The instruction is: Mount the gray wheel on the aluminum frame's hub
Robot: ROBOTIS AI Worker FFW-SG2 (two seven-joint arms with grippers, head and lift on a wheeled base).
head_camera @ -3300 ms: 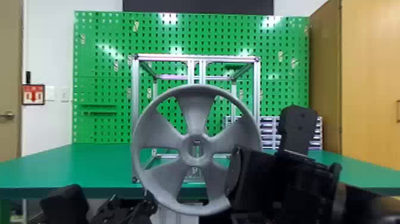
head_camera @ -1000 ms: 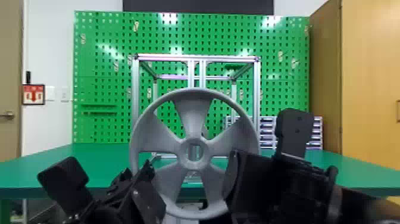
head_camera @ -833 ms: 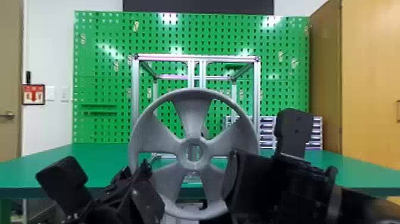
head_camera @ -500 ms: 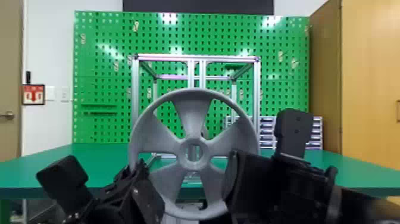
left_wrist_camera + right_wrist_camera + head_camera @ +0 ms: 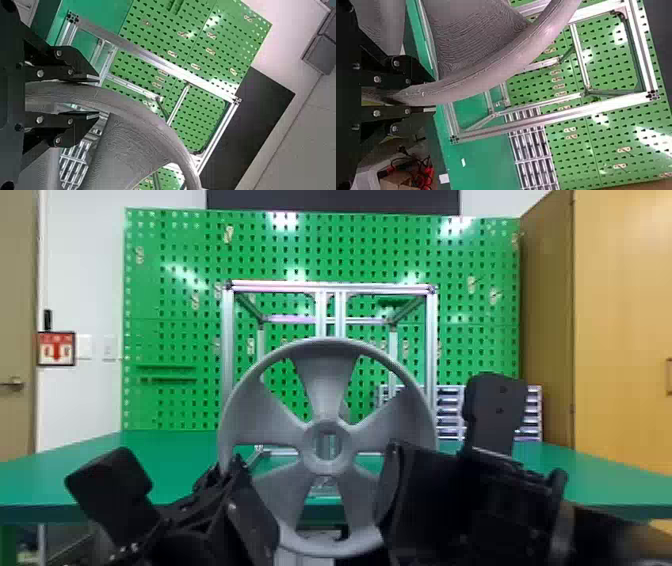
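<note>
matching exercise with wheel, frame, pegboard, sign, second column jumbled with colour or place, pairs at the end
1 wheel
2 frame
3 pegboard
4 sign

A green, full of holes
B silvery, standing behind the wheel
C red and white
D gray, rim between the fingers of left tool and of right tool

Pairs: 1-D, 2-B, 3-A, 4-C

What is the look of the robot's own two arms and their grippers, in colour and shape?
The left arm and right arm are black, each with a rounded flat block; the right one's bears two dark spots. The left gripper and right gripper are black too, each with two angular fingers, tapering to the tip, and silvery round screw heads.
</note>
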